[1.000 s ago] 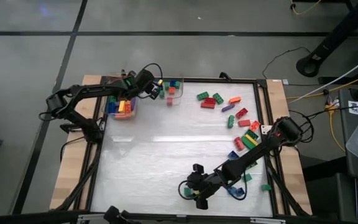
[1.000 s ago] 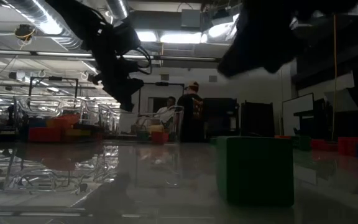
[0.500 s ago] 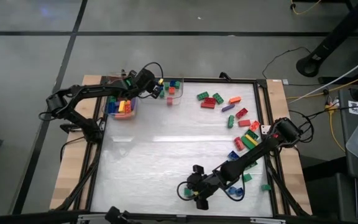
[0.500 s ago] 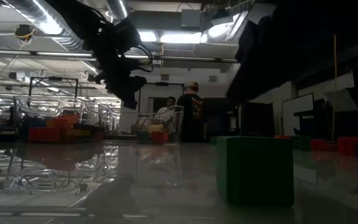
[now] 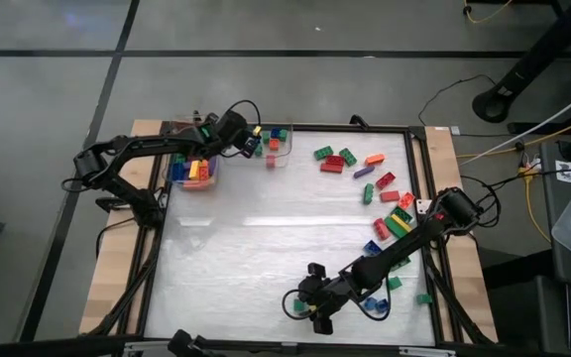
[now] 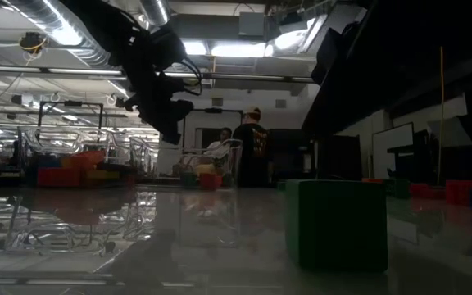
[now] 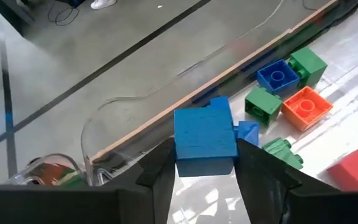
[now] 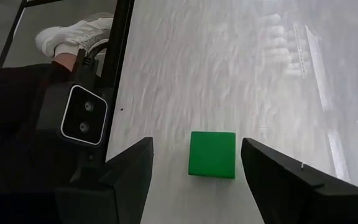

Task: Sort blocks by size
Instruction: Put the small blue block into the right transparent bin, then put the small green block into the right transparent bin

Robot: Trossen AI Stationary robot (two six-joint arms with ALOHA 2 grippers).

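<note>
Near edge of the table (image 5: 266,248), right of centre: one small green block (image 5: 299,306) lay flat on the surface, loose, with the right gripper (image 5: 310,297) poised over it, fingers spread wide to either side and not touching it. In the right wrist view the same green block (image 8: 212,154) sat between the two dark fingers (image 8: 129,168), clear of both. Right edge, middle to far: a loose scatter of blocks (image 5: 385,203) in red, green, yellow, orange, blue and purple, short and long kinds mixed, some touching. Far edge, left of centre: a clear bin (image 5: 276,144) holding small blocks, with the left gripper (image 5: 250,142) held above it, pinching a blue block (image 7: 205,135) between its fingers; blue, green and orange small blocks (image 7: 288,90) lay in the bin beneath. Far left corner: a second clear bin (image 5: 194,171) holding blue, orange, yellow and red blocks.
</note>
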